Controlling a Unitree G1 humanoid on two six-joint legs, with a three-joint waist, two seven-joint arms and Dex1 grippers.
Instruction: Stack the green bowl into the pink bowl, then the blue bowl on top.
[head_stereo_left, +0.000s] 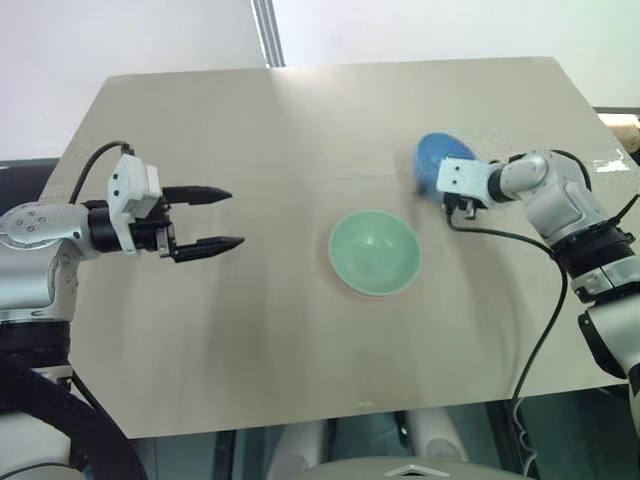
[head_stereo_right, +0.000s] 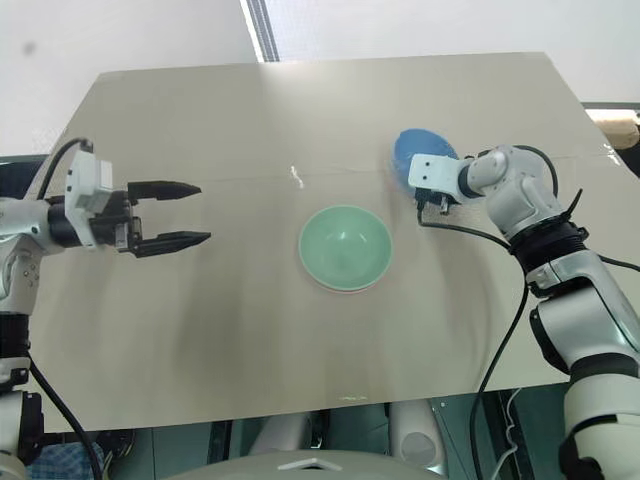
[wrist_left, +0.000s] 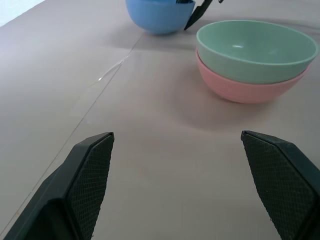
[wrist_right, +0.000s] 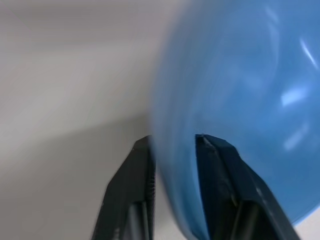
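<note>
Two bowls were already nested in the head views: green bowl (head_stereo_left: 374, 252) sat inside the pink bowl (wrist_left: 245, 87) near the counter's (head_stereo_left: 250, 120) centre, only a pale rim of the lower one peeking out. Blue bowl (head_stereo_left: 438, 162) stood at about two o'clock from the stack, near it but apart. Right tool (head_stereo_left: 455, 210) was at that bowl's near rim; left tool (head_stereo_left: 222, 217) hung above the counter at nine o'clock, well apart from everything.

Left wrist view: left tool's fingers (wrist_left: 90, 172) spread wide, nothing between them. Stack was plainly seen from the side, green seated level in pink, blue bowl beyond at roughly eleven o'clock.

Right wrist view: right tool (wrist_right: 175, 145) straddled the blue bowl's wall, one finger each side, clenching onto the rim.

Risks, as judged: pinch is on a thin smooth rim, so the bowl could pivot or slip on lifting. A tilted bowl might catch the green rim and shove the stack instead of seating.
</note>
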